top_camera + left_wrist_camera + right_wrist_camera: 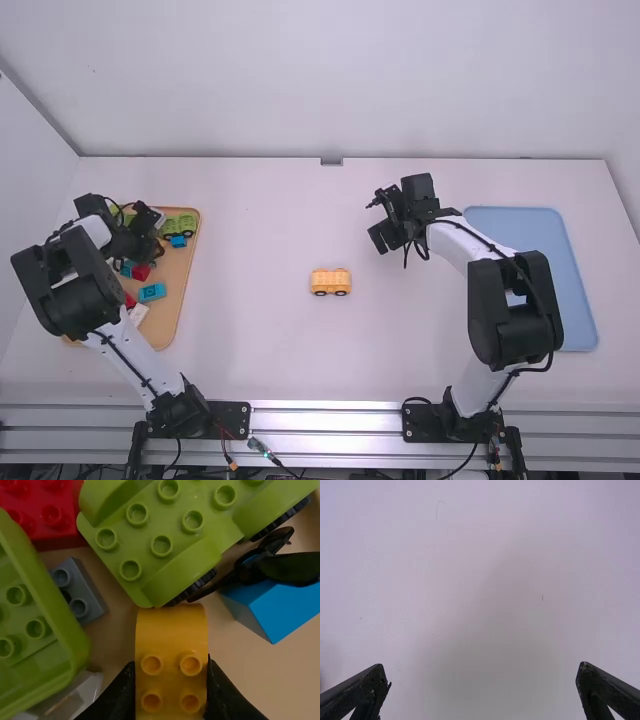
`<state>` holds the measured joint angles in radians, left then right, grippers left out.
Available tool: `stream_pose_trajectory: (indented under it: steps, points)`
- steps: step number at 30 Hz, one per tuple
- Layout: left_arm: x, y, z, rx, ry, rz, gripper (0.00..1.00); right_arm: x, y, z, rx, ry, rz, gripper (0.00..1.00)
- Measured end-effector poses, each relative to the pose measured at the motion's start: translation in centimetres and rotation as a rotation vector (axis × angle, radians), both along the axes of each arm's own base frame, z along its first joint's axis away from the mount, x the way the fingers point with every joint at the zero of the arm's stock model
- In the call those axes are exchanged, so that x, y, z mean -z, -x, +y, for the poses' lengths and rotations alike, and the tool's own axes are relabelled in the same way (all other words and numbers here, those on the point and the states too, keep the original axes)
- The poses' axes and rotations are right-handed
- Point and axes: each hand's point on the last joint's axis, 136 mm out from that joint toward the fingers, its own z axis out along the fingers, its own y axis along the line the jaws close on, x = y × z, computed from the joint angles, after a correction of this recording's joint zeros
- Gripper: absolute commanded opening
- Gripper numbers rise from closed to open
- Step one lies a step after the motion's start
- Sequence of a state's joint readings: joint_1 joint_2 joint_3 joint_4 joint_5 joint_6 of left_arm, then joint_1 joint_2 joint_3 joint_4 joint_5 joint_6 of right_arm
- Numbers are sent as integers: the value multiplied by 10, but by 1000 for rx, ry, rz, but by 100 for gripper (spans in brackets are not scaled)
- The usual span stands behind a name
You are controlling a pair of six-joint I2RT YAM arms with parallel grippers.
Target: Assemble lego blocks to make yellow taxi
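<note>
Yellow taxi stands mid-frame, wheeled base made, roof probably left to add; beyond it the right gripper hangs wide, and at upper left the left gripper pinches a curved yellow block.

On the table, a left tray and a right tray are flanking a toy vehicle — it is standing between them. In the left tray, a wheeled base is sitting toward the back, a block lying before it.
</note>
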<state>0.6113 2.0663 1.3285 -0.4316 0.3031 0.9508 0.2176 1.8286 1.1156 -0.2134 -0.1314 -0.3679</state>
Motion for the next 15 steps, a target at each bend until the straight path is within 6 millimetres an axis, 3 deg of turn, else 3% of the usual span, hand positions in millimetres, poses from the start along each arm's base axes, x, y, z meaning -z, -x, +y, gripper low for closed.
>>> stream_pose_trajectory:
  steps: [6, 15]
  points:
    - [0, 0, 0, 0, 0, 0, 2, 0, 0, 0, 1, 0, 0, 99]
    - [-7, 21, -16, -35, 103, 121, 2, -1, -1, 0, 1, -1, -5, 99]
